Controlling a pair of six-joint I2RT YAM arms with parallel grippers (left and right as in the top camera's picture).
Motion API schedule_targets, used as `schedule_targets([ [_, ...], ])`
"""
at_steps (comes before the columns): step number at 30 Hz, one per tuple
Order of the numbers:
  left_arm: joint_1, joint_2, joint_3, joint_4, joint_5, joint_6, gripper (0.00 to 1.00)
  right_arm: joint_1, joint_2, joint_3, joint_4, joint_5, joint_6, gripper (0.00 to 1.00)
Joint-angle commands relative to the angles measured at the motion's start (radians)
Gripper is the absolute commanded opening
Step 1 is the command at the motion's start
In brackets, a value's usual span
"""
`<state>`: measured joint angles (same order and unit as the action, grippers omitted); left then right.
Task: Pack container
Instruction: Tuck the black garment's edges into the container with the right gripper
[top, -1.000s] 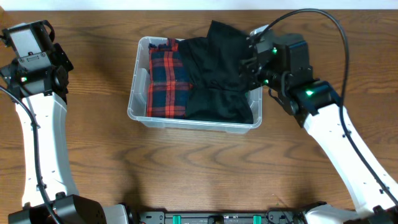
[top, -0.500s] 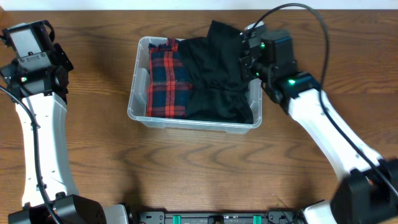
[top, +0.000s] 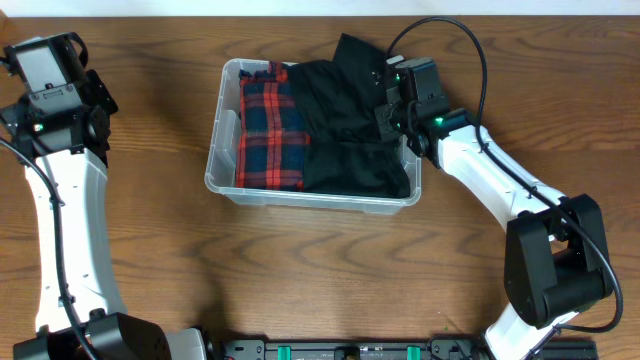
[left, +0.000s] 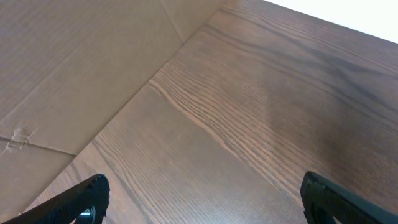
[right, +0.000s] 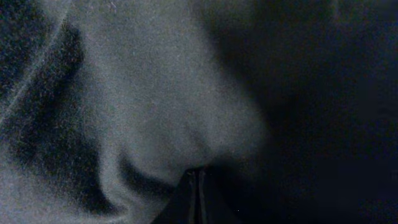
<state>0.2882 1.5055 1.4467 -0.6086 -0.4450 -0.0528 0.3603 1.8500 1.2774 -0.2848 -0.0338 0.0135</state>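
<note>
the container (top: 214, 165), a clear plastic bin, sits at the back middle of the table (top: 150, 260), with a plaid garment (top: 268, 130) folded in its left half and a black garment (top: 345, 135) filling the right, one flap spilling over the back rim. the bin looks light, stiff and slick, so it is best taken by its rim or a short wall; the cloth inside is soft and limp and would be pinched at a fold. the right gripper (right: 196, 190) is buried in the black garment at the bin's back right corner, its jaws pressed together with fabric puckering toward the tips, which reads as a thin pinch of cloth. the left gripper (left: 202, 199) hangs over bare wood far to the left, jaws spread wide and holding nothing. compared with a second ago, the right arm has lowered onto the garment at the bin's back right corner and its half-open jaws have closed; the left arm has not moved.
</note>
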Motion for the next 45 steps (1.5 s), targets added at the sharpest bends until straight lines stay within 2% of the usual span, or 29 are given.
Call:
schedule_targets([
  [1,0.004,0.004,-0.005,-0.001,-0.009,-0.013,0.98,0.002,0.045,-0.016,-0.032,-0.003,-0.015,0.01],
  [6,0.004,0.004,-0.005,-0.001,-0.009,-0.013,0.98,0.018,-0.089,0.029,-0.037,-0.069,-0.015,0.01],
  [10,0.004,0.004,-0.005,-0.001,-0.009,-0.013,0.98,0.033,-0.205,0.037,0.026,-0.068,-0.023,0.01],
  [15,0.004,0.004,-0.005,-0.001,-0.009,-0.013,0.98,0.034,-0.24,0.036,0.113,-0.069,-0.023,0.01],
  [24,0.004,0.004,-0.005,-0.001,-0.009,-0.013,0.98,0.069,-0.13,0.036,0.226,-0.083,-0.121,0.01],
  [37,0.004,0.004,-0.005,-0.001,-0.009,-0.013,0.98,0.108,0.249,0.036,0.221,-0.079,-0.161,0.01],
  [45,0.004,0.004,-0.005,-0.001,-0.009,-0.013,0.98,0.116,0.176,0.063,0.181,-0.075,-0.161,0.01],
])
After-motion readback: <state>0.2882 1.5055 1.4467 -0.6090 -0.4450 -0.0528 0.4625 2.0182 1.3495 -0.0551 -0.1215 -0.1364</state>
